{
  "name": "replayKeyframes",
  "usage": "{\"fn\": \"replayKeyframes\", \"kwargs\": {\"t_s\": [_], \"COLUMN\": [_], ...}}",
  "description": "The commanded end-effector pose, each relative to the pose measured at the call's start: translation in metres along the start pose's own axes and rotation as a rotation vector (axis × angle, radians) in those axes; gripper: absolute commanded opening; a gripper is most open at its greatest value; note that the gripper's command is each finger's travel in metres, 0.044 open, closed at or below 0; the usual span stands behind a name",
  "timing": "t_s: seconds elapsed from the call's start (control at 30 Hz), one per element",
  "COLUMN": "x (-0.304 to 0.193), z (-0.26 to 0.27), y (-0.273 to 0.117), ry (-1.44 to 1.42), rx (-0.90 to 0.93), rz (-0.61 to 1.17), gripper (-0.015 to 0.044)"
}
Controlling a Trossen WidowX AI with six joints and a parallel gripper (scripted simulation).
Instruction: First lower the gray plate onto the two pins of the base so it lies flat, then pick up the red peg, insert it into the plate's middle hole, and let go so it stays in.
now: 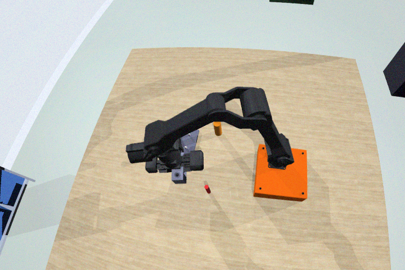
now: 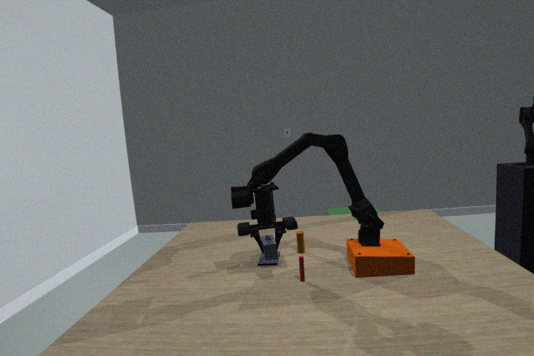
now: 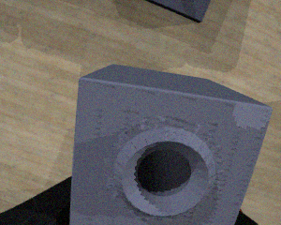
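Observation:
The gray plate is a block with round holes. My gripper is shut on it and holds it above the table; one hole shows large in the wrist view. The base is a flat blue-gray sheet on the table, partly hidden by the arm in the top view, where two small pins show. In the exterior view the plate covers much of the base. The red peg stands upright to the right of the plate in the top and exterior views, apart from it.
An orange cylinder stands upright behind the red peg, near the base. The arm's orange mounting block is at the right. The wooden table carries several shadows.

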State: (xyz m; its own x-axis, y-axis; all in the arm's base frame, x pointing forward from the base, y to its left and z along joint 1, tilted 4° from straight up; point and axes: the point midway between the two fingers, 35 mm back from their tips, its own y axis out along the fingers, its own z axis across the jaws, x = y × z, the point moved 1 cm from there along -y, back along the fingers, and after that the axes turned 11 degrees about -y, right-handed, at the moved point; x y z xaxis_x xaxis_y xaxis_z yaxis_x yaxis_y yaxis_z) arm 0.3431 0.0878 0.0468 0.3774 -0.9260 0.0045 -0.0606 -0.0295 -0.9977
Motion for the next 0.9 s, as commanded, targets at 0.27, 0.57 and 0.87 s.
{"fn": "replayKeyframes", "kwargs": {"t_s": [0.27, 0.57, 0.87], "x": [-0.002, -0.003, 0.012], "z": [-0.005, -0.009, -0.009], "y": [-0.043, -0.059, -0.051], "ry": [0.005, 0.006, 0.017], "rx": [0.018, 0.018, 0.016], "rz": [0.002, 0.002, 0.002], "gripper": [0.0, 0.0, 0.0]}}
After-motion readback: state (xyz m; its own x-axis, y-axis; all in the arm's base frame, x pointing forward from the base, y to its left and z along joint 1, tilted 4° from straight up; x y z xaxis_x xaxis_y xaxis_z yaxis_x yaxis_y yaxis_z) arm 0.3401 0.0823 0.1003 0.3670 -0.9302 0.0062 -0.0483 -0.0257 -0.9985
